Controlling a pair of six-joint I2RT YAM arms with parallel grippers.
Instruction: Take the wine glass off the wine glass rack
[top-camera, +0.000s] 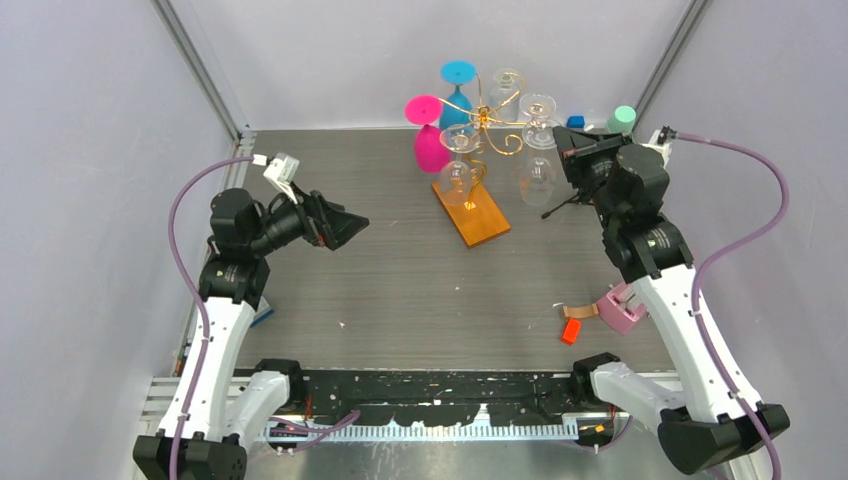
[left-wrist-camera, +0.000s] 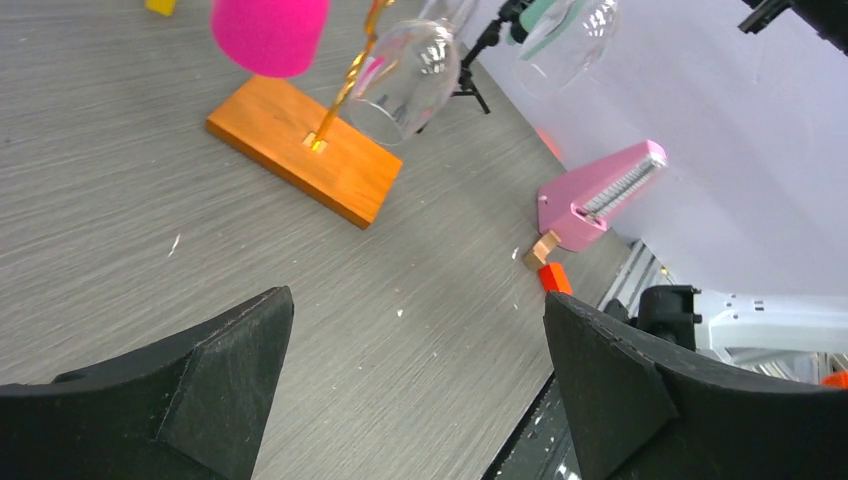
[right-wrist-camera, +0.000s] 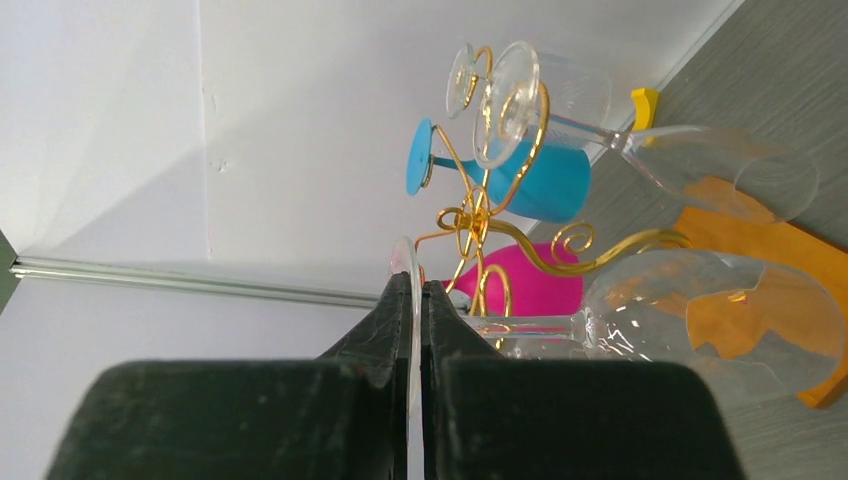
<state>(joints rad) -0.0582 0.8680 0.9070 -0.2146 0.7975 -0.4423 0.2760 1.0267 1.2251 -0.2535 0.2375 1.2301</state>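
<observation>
The wine glass rack (top-camera: 487, 118), gold wire on an orange-brown wooden base (top-camera: 472, 212), stands at the back middle. A pink glass (top-camera: 430, 140), a blue glass (top-camera: 458, 90) and several clear glasses hang on it upside down. My right gripper (top-camera: 566, 150) is at the rack's right side. In the right wrist view it (right-wrist-camera: 413, 292) is shut on the foot rim of a clear wine glass (right-wrist-camera: 700, 320), whose stem lies beside a gold scroll arm (right-wrist-camera: 490, 285). My left gripper (top-camera: 345, 228) is open and empty above the table, left of the rack, and its black fingers (left-wrist-camera: 230, 350) frame bare table.
A pink stapler-like tool (top-camera: 620, 308) and an orange block (top-camera: 571, 331) lie at the front right by the right arm. A black tripod with a mint-green cylinder (top-camera: 622, 120) and a blue block (top-camera: 575, 122) stand at the back right. Grey walls close in both sides.
</observation>
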